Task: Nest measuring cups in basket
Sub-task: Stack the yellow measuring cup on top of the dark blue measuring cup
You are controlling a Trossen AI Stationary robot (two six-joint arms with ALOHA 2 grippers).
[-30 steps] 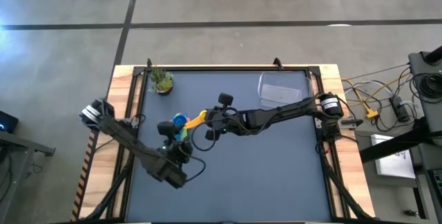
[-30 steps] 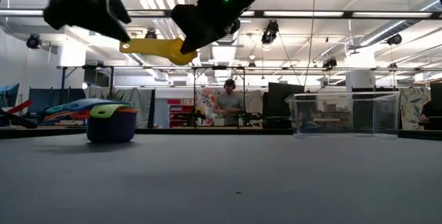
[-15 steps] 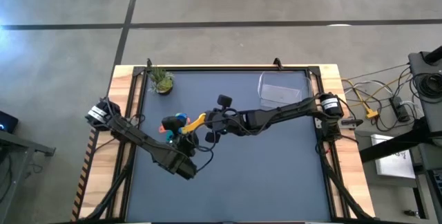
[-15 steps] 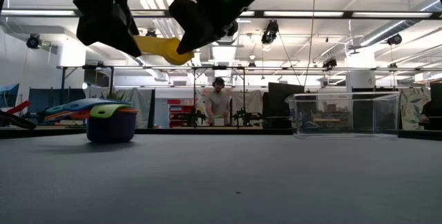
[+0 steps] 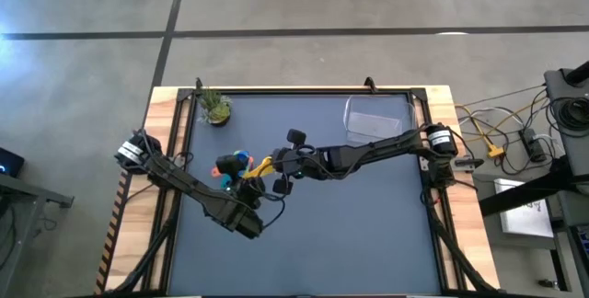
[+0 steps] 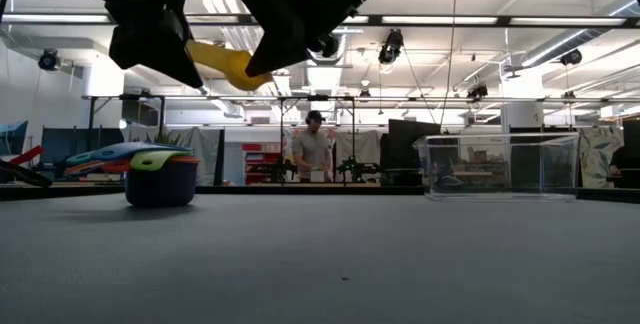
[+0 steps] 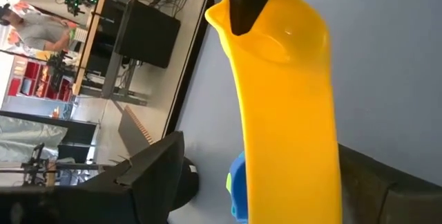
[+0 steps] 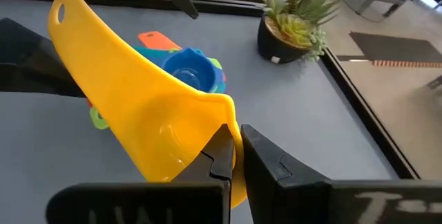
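Right wrist view: right gripper point(image 8: 235, 156) clamps the yellow measuring cup point(image 8: 138, 117)'s rim; left gripper point(image 5: 247, 190) gapes around its handle.

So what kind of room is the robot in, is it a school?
More likely a big workshop or robot lab. Behind the table you can see long ceiling lights, racks of equipment, and a person standing at a workbench. Cables also trail across the bare concrete floor.
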